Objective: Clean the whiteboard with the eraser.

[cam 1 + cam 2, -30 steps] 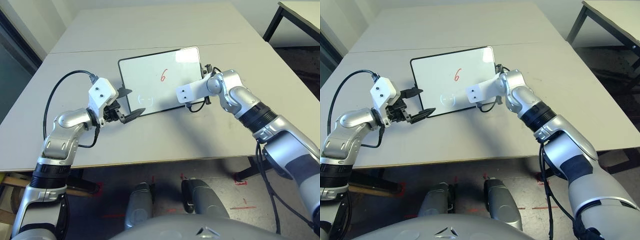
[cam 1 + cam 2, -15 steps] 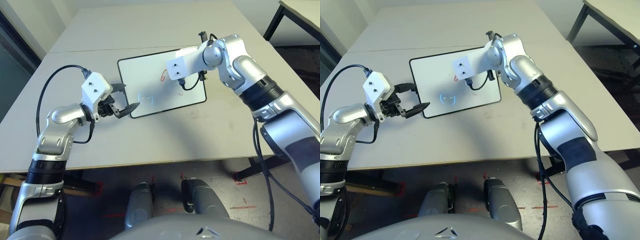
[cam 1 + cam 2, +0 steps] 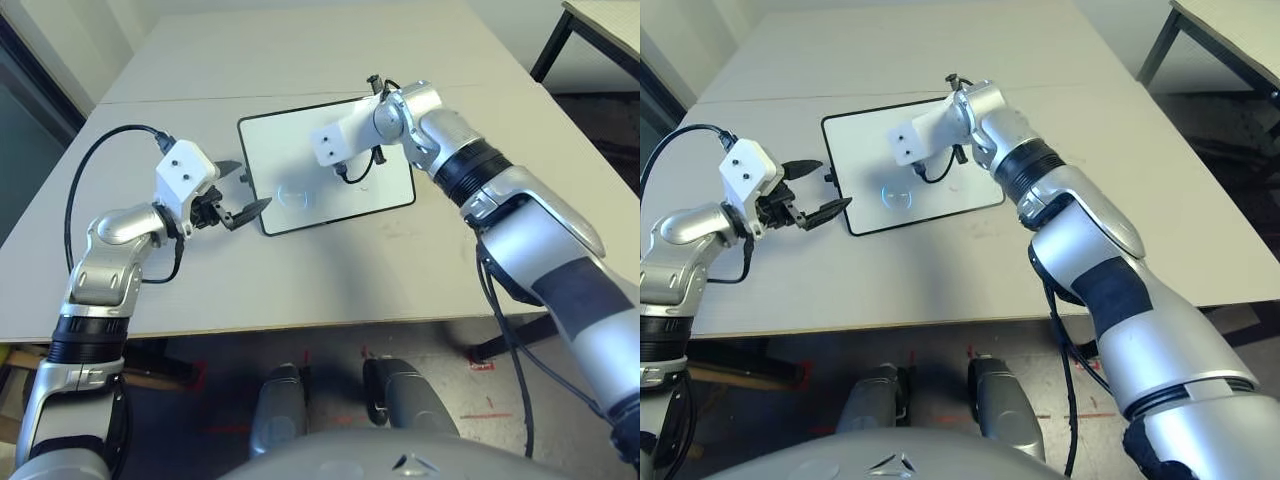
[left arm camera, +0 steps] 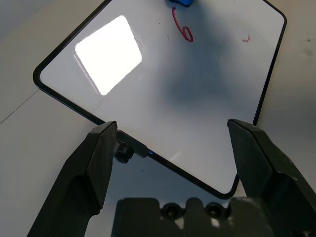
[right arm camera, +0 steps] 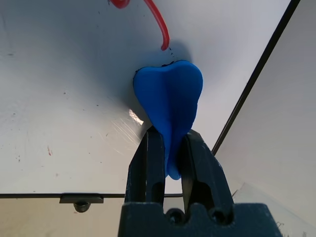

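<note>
Two things could spoil the wipe from here. First, the eraser is pinched by its narrow end between the right gripper fingers, so a hard sideways drag across the board could twist or pull it loose. Second, the board lies free on the table; the left gripper hangs at its 9 o'clock edge with jaws wide apart, one finger near the small side knob but not gripping the frame, so a firm stroke could slide the board away. The red mark sits near the board's middle, and the eraser's broad end hovers above the white surface just short of the stroke's tail. The right arm reaches in from 3 o'clock, wrist bent over the board's far half; the left forearm comes in low from 8 o'clock, elbow bent.
</note>
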Controlling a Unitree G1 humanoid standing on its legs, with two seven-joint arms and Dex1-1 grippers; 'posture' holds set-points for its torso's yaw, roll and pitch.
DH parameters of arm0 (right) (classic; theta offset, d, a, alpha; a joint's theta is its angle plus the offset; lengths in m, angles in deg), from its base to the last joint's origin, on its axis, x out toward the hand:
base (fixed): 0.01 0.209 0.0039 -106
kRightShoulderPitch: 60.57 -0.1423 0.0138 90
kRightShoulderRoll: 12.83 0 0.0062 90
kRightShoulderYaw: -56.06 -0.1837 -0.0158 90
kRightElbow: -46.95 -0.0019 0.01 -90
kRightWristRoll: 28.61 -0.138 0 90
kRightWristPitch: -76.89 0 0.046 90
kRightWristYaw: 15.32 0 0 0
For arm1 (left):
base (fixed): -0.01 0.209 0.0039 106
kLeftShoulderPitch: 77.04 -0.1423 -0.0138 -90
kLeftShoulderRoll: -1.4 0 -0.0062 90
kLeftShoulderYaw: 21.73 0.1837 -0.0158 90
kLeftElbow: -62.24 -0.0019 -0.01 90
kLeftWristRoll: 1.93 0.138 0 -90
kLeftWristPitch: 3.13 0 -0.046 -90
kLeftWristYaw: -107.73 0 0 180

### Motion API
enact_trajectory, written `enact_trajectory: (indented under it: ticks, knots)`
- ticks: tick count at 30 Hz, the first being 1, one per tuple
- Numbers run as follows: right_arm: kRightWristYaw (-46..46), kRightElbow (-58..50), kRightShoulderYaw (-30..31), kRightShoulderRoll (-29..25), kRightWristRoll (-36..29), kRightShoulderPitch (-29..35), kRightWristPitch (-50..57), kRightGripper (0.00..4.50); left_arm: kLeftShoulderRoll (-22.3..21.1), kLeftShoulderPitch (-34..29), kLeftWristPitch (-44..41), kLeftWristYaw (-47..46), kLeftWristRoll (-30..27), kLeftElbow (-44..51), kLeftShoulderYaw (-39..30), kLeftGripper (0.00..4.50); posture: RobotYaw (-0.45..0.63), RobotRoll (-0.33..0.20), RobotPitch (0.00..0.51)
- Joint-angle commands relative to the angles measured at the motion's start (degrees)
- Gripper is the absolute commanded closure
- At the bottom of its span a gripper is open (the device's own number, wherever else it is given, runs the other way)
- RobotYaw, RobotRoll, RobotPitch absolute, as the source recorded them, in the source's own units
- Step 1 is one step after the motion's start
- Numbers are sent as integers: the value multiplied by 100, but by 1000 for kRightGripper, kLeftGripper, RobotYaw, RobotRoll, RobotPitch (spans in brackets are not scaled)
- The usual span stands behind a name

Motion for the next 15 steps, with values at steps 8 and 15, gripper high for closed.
enact_trajectory:
  ticks: [8, 15]
  knots:
    - [-175, 493, 258, 271, 78, -165, -111, 4245, -20, -156, -61, -81, 63, 198, -10, 0, -23, 0, 79]
    - [-89, 404, 344, 444, 129, -167, -190, 4249, -5, -240, -88, -119, 64, 241, -13, 0, -15, 0, 85]
